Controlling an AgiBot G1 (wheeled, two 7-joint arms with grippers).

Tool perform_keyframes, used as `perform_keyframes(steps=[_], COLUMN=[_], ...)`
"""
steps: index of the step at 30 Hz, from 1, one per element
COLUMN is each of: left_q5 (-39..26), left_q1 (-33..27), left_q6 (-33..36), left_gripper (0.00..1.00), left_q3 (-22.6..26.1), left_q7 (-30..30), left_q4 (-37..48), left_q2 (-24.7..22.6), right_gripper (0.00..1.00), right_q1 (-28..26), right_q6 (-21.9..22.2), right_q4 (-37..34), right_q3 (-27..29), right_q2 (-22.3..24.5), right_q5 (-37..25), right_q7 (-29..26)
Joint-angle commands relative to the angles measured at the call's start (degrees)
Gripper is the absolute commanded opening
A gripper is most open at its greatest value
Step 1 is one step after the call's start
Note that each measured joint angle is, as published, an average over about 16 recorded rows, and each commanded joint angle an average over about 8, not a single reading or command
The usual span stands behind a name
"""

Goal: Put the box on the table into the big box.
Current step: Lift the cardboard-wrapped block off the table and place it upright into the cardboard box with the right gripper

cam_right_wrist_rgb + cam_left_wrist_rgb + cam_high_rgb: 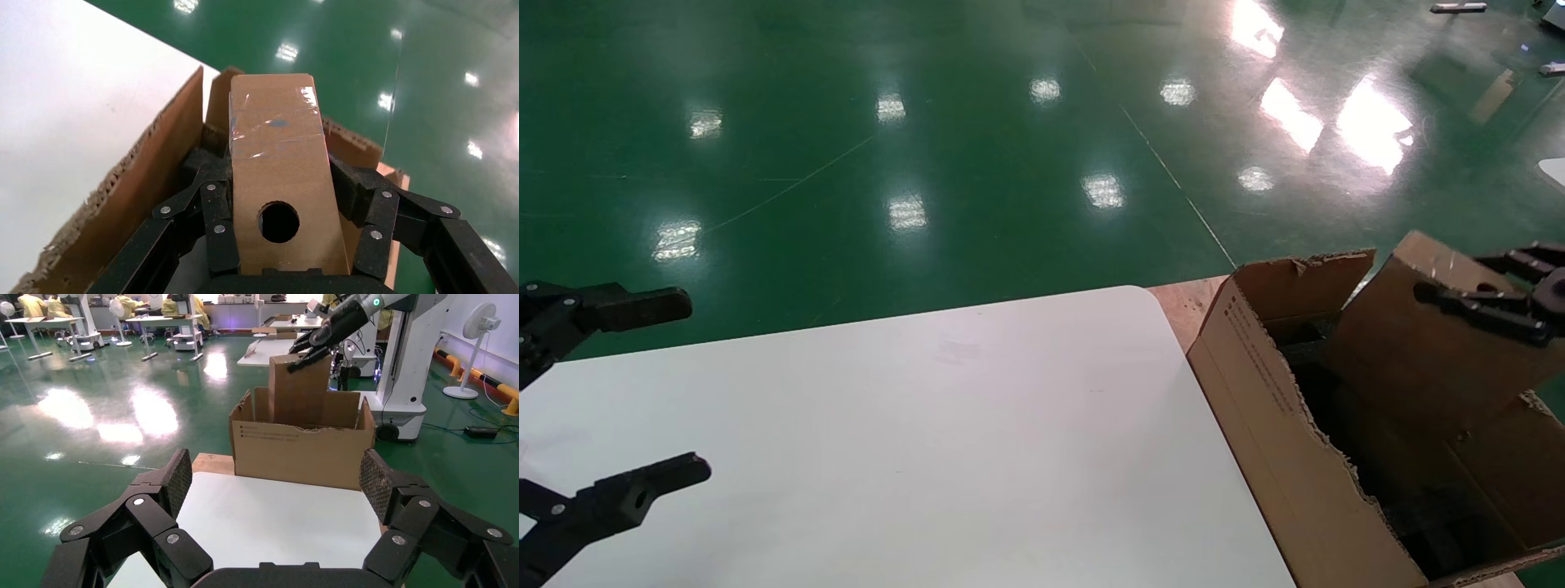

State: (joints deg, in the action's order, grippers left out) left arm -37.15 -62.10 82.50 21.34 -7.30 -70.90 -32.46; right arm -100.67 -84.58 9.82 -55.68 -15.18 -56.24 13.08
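Head view shows the right gripper (1487, 302) clamped on the box (1426, 343), held tilted over the big box (1279, 425), partly within its opening. Release remains. The left gripper (650, 392) hangs open above the table (928, 441).

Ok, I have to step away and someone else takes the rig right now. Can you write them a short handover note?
Right gripper: shut on the box, holding it by its sides, partly lowered into the big box, which sits just off the table's far right corner.
Left gripper: open, holding nothing, parked over the table on the left side.
Done: box picked up and carried to the big box.
Left: lower it the rest of the way, open the right gripper, pull the arm back.
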Motion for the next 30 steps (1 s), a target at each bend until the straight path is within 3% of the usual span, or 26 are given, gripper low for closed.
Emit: perform_keyframes(steps=[1, 13, 30], left_q5=[0.0, 0.0, 0.0], left_q1=[0.0, 0.0, 0.0], left_q6=[0.0, 0.0, 0.0], left_gripper=[1.00, 1.00, 1.00], left_q3=[0.0, 0.0, 0.0], left_q7=[0.0, 0.0, 0.0], left_q4=[0.0, 0.0, 0.0], left_q2=[0.0, 0.0, 0.0], right_gripper=[0.00, 0.00, 0.00], right_q1=[1.7, 9.8, 16.2], right_q6=[0.1, 1.9, 4.7], right_q4=[-2.3, -11.0, -20.3], right_q3=[0.2, 2.6, 7.0], right_q2=[-0.7, -3.9, -5.8], right_q5=[1.0, 5.4, 10.5], right_q7=[1.3, 6.8, 8.6])
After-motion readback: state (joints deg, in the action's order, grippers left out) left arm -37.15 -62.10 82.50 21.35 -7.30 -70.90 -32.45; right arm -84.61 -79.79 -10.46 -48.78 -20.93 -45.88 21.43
